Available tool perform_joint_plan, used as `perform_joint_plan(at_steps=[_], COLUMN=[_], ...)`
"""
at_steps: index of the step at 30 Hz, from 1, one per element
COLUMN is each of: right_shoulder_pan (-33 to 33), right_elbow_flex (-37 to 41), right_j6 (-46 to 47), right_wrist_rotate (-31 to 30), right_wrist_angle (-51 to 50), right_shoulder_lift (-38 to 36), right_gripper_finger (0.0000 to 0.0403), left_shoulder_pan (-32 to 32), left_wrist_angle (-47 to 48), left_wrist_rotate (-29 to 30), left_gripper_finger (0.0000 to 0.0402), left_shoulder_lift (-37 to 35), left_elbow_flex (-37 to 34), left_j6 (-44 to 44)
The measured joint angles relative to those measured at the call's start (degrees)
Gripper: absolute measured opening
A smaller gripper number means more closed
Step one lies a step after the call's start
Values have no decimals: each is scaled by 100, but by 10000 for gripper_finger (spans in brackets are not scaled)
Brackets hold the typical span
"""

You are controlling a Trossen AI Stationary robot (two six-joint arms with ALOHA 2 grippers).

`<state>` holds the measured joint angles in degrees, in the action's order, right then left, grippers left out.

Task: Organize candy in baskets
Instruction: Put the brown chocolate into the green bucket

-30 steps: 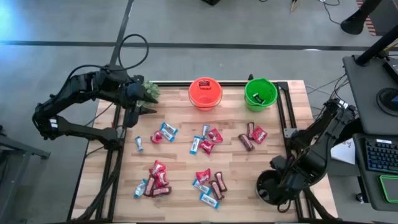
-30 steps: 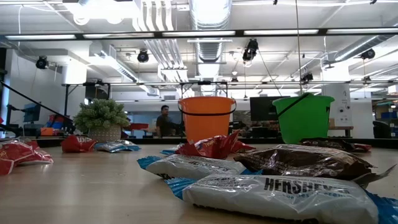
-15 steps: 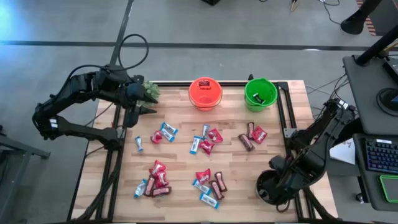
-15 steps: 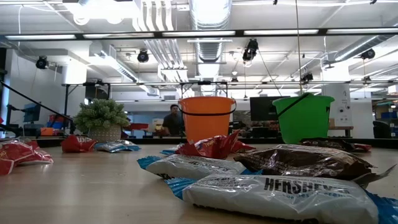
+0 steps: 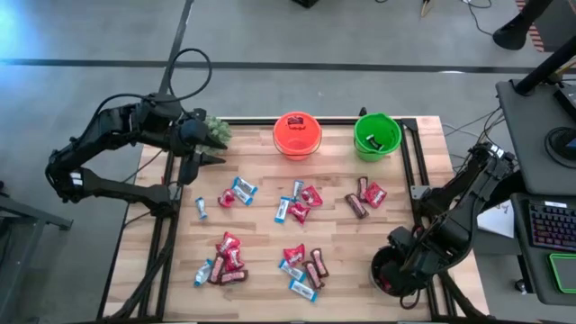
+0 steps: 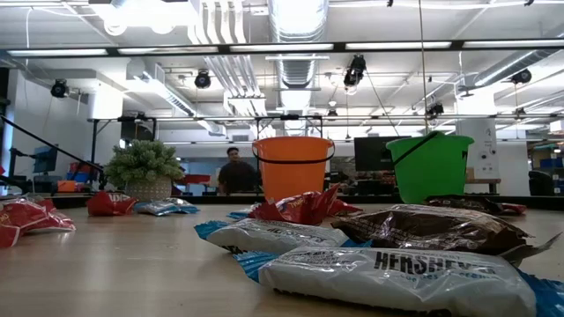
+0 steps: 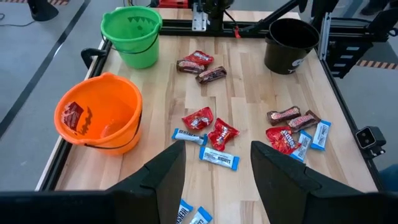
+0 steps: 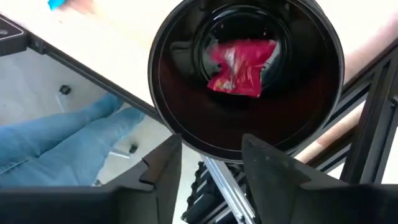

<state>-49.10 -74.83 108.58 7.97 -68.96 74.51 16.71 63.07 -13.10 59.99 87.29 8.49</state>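
Right gripper (image 8: 208,163) is held directly above the round black plastic basket (image 8: 323,99) at the near right corner of the pale wooden slat table (image 5: 261,238). Its dark fingers (image 8: 163,168) are partly open, nothing between them. A red crinkly packet (image 8: 239,67) lies on the basket's floor, apparently just deposited. Below the table edge, a person's legs in blue jeans (image 8: 56,146) are seen.

Left gripper (image 7: 214,177) is poised at the far left edge of the table, beside the bushy green potted plant (image 5: 216,131); it is empty, fingers partly open.

Remaining candy is scattered over the table's middle: red packets such as one by the centre (image 5: 310,195), dark brown bars (image 5: 356,206) near the right side, and blue-and-white bars (image 5: 244,189) toward the left. The round orange plastic basket (image 5: 297,135) at the far edge holds one red packet (image 7: 73,114); the bright green plastic basket (image 5: 377,135) sits just beside it to the right, with something dark inside that cannot be identified.

Step in hand, as judged: release into the black basket is done, and the next sweet is to be fetched. The right gripper is best lifted clear of the rim before swinging inward, so the light basket is not tipped. A lone piece should be chosen over a clustered one, and the fingers closed across its short width.

Legible writing: "HERSHEY'S" on the silver-white wrapper (image 6: 388,273) nearest the low camera. Blue-and-white bars in the table's middle read the same.
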Motion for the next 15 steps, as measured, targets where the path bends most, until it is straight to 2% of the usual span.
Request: perform_joint_plan(at_steps=[3, 5, 15], right_shoulder_pan=[3, 16, 412], right_elbow_flex=[-3, -17, -22], right_j6=[-112, -123, -916], right_wrist_rotate=[-61, -312, -2669], right_wrist_angle=[-36, -156, -277], right_shoulder_lift=[-7, -12, -14], right_gripper_finger=[170, 173, 169], left_shoulder_pan=[0, 0, 0], left_wrist_angle=[-1, -2, -61], left_wrist_rotate=[2, 2, 214], left_gripper_finger=[165, 165, 165], left_shoulder_lift=[6, 22, 368], left_elbow_flex=[0, 2, 2], left_j6=[-22, -64, -304])
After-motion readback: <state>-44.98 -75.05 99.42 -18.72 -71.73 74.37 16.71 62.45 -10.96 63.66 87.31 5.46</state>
